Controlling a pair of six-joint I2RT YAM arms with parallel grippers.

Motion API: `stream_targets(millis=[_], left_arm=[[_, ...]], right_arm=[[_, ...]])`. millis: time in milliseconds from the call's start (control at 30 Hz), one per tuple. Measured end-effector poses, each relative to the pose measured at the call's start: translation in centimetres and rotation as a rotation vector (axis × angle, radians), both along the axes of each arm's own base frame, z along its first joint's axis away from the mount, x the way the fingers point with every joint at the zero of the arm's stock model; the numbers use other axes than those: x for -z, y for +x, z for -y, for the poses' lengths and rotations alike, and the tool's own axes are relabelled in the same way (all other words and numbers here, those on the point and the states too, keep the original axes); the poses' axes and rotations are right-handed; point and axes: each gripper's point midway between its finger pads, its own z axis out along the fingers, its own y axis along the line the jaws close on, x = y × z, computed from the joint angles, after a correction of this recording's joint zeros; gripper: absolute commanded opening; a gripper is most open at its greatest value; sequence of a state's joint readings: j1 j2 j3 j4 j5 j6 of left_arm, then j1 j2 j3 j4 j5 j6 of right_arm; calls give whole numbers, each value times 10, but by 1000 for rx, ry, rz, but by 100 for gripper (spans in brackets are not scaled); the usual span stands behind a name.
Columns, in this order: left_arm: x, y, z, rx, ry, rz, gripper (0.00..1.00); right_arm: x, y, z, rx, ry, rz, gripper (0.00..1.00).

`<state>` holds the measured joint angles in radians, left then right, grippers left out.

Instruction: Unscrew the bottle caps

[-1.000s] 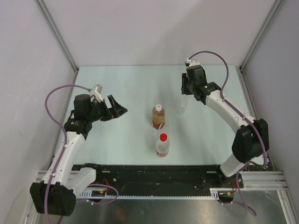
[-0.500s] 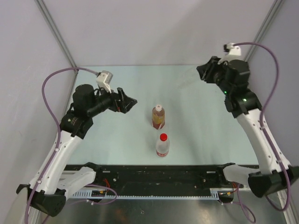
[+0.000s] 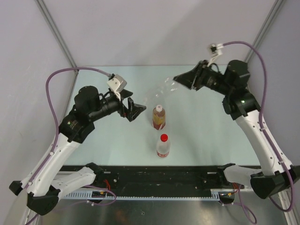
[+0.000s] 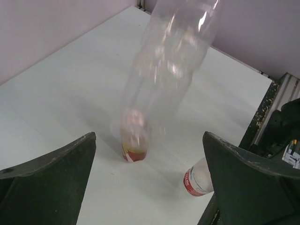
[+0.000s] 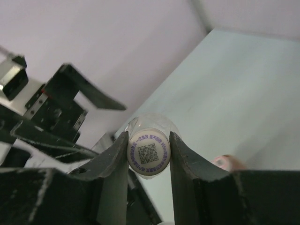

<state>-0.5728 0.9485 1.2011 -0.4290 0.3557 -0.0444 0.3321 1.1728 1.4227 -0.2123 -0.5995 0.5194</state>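
The clear bottle (image 3: 164, 89) is up in the air now, tilted, its bottom end leaning down toward the left arm. A second ago it was standing on the table (image 3: 112, 136), off to the right of the amber bottle (image 3: 159, 118). The right gripper (image 3: 180, 78) has it by the top. In the right wrist view we can see both fingers (image 5: 110, 168) clamped tight on the white cap (image 5: 148, 152), the one with the printed code square on it.

The left gripper (image 3: 133, 110) has its jaws spread wide with nothing between them. It has swung in closer to the middle than it was a second ago and now sits just beside the amber bottle. From its own camera, the clear bottle (image 4: 173, 61) hangs blurry right in front of it, above the open fingers (image 4: 51, 187).

The amber bottle and the red-capped bottle (image 3: 163, 146) haven't budged. Both are upright in the middle of the table with caps on, the red-capped one nearer the arm bases.
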Motion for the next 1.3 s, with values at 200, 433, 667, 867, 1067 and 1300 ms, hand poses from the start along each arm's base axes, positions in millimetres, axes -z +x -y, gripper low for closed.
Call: stream_targets(millis=[200,433,667,867,1067,1300], left_arm=[[-6,-15,2,68,11,61,99],[20,-27,8,147,41,29,99],[57,-36,12,200,81,-67,71],[69,-36,14,211,98,-104,41],[72,-35,13,194,106,-111,33],[85,-29,3,100,162,-118,26]], right_arm=[[25,-33,-60,-237,-13,-104,0],[26,-43,-76,-295,5,-130,0],[24,-41,-80,-308,23,-135,0],[30,-40,-82,-314,11,-148,5],[32,-39,-83,-311,8,-151,50],[33,-30,-80,-258,-1,-141,98]])
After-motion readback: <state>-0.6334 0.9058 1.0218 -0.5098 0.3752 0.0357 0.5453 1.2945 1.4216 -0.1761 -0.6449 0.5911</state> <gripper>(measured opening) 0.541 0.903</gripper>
